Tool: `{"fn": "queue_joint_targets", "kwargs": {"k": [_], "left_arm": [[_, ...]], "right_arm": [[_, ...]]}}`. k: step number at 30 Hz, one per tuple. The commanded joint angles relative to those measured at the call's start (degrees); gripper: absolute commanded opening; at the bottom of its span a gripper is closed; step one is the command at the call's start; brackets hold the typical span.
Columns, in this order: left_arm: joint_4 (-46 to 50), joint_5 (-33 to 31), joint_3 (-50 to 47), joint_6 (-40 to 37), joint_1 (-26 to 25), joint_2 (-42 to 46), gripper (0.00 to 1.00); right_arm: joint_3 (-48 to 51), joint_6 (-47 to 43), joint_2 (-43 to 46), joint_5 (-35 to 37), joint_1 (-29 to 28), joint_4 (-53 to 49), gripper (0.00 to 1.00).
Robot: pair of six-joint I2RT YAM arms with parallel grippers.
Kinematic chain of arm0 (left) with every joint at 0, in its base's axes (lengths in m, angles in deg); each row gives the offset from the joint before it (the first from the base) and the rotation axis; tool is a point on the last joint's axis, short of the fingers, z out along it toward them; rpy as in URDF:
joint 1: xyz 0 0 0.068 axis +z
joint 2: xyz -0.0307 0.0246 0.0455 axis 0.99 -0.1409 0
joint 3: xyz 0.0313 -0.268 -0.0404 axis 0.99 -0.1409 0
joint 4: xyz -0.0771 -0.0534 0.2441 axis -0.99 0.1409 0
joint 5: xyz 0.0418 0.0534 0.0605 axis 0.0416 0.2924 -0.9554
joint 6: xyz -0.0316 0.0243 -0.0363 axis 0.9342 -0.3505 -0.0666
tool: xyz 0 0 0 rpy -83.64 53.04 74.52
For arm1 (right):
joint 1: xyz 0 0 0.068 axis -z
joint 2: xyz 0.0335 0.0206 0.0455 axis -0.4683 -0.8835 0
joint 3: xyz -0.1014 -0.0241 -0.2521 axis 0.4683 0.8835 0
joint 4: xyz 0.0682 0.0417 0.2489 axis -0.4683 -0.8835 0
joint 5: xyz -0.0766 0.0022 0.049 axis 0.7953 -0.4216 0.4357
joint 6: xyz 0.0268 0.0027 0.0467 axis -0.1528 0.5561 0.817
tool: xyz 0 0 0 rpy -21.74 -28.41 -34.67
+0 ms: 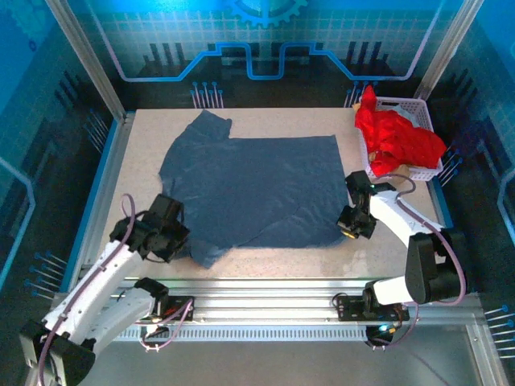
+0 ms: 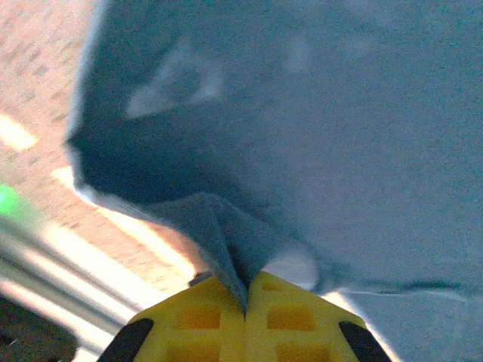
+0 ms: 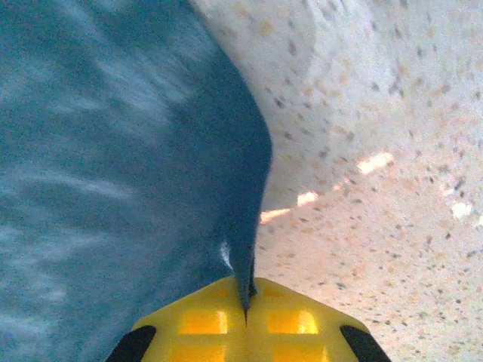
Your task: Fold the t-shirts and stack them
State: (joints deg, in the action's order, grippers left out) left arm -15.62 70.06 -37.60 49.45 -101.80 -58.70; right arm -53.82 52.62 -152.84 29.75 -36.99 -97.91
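Speckled beige stone-look table (image 1: 282,121), sitting inside a cage of aluminium frame posts (image 1: 88,60) with a glowing blue circuit-pattern backdrop (image 1: 257,32) behind it. A ribbed metal rail (image 1: 265,310) runs along the near edge where both arms are bolted.

From the top camera, the slate-blue t-shirt (image 1: 257,189) lies spread mostly flat across the middle of the table, one sleeve poking toward the far left. The red t-shirt (image 1: 398,141) is bunched up in and over the white lattice basket (image 1: 420,106) at the far right corner, well apart from the blue one. The left gripper (image 1: 185,241) sits at the shirt's near-left corner and the right gripper (image 1: 348,231) at its near-right edge, but from up there it's hard to say what the jaws are doing.

The wrist cams sort that out. On the left wrist view, the left gripper (image 2: 246,298) has its yellow fingers (image 2: 200,320) pressed together with a pleat of blue cloth (image 2: 339,151) pinched between them, and the fabric lifts off the blurry tabletop (image 2: 45,75) there. On the right wrist view, the right gripper (image 3: 247,302) is clamped the same way on a thin edge of the shirt (image 3: 113,151), with bare speckled table (image 3: 377,188) off to its right.
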Motion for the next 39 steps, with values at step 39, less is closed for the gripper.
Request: {"fn": "queue_joint_targets", "kwargs": {"k": [39], "left_arm": [[-13.3,3.2,36.3,-35.8,15.3,-45.6,0.00]], "right_arm": [[-26.4,5.7,-22.7,-1.6,3.6,-6.2,0.00]]}}
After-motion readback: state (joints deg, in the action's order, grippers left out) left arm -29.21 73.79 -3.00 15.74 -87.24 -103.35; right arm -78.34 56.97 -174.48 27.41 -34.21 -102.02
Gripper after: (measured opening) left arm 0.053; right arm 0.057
